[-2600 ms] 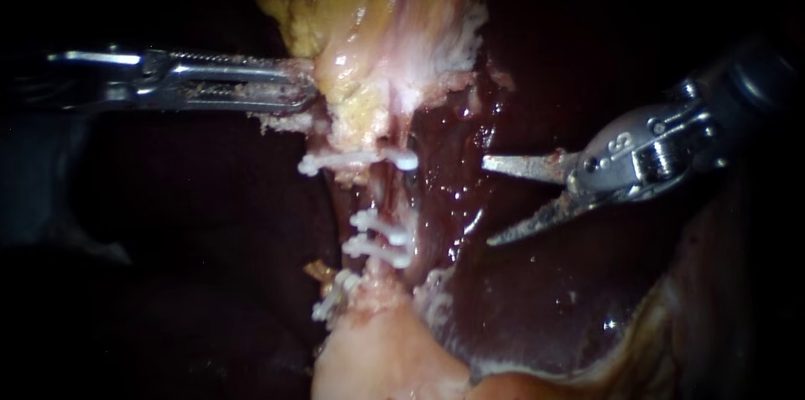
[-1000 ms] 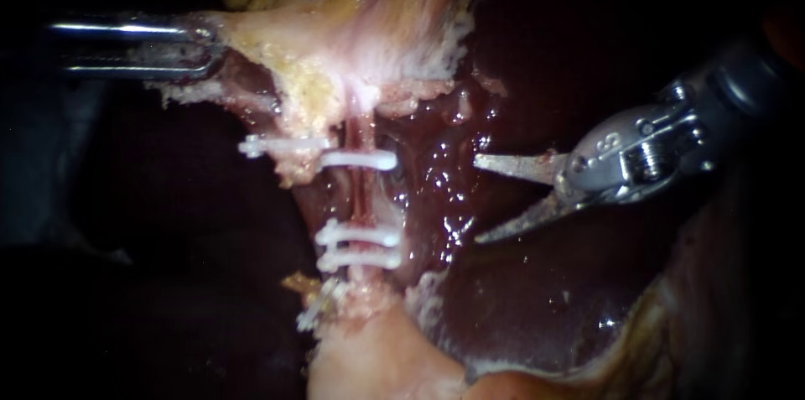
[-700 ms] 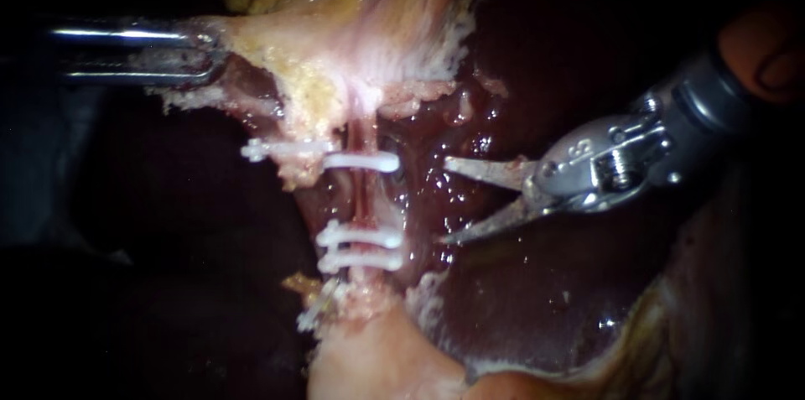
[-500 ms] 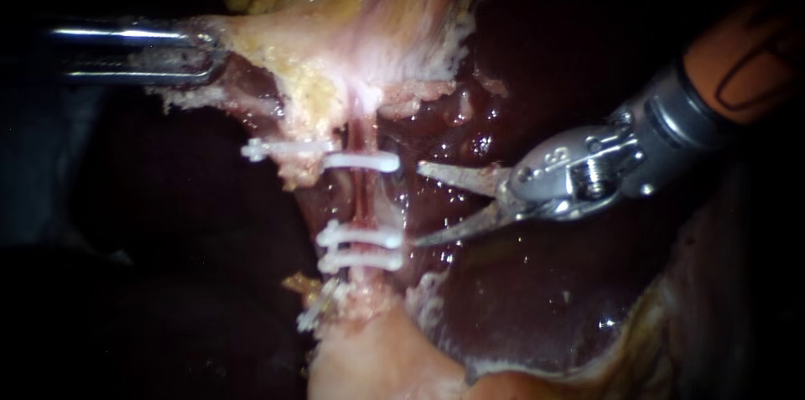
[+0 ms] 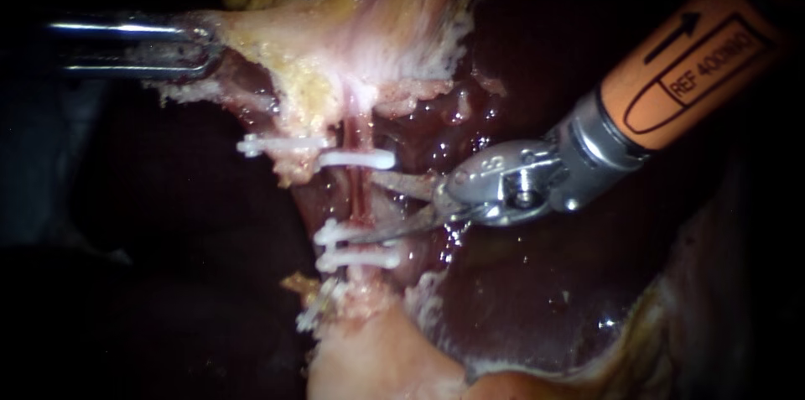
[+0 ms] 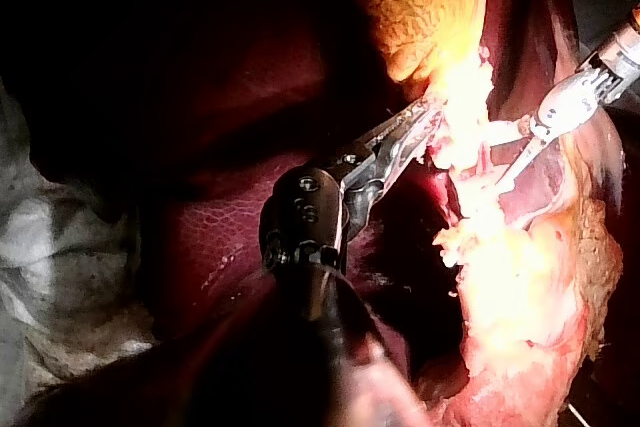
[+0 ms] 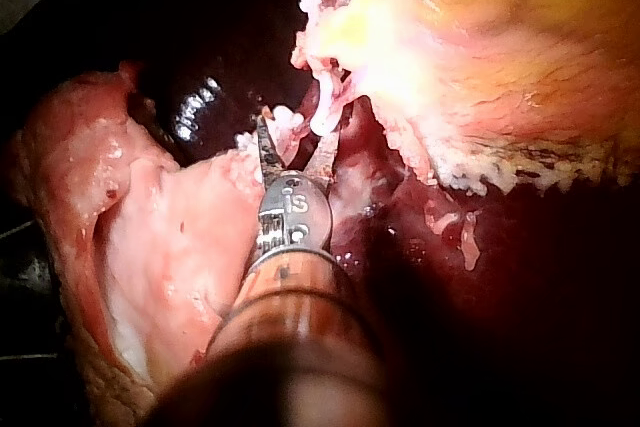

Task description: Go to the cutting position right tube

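Right tube (image 5: pixel 359 199) runs as a thin pink-red strand down the middle of the endoscope view, from the yellowish gallbladder (image 5: pixel 360 6) above to a pale stump of tissue below, with dark wet liver (image 5: pixel 520 283) behind it and to its right. It is stretched bare and straight. One white clip (image 5: pixel 356 159) crosses it high up and two more white clips (image 5: pixel 360 247) cross it close together lower down, leaving a short unclipped stretch between them. The left instrument (image 5: pixel 201 48) comes in from the left with its jaws clenched on a flap of pale tissue (image 5: pixel 243 39) at the gallbladder's edge; this pull to the side appears meant to keep the tube taut and lifted clear of the liver. The right instrument (image 5: pixel 360 209) reaches in from the upper right, its two slim blades spread apart and gripping nothing. They straddle the bare stretch, one blade just under the upper clip, the other lying just above the lower pair. That placement looks chosen so a cut would fall between the clips. A second clipped strand (image 5: pixel 281 146) lies just to the left, outside the blades.
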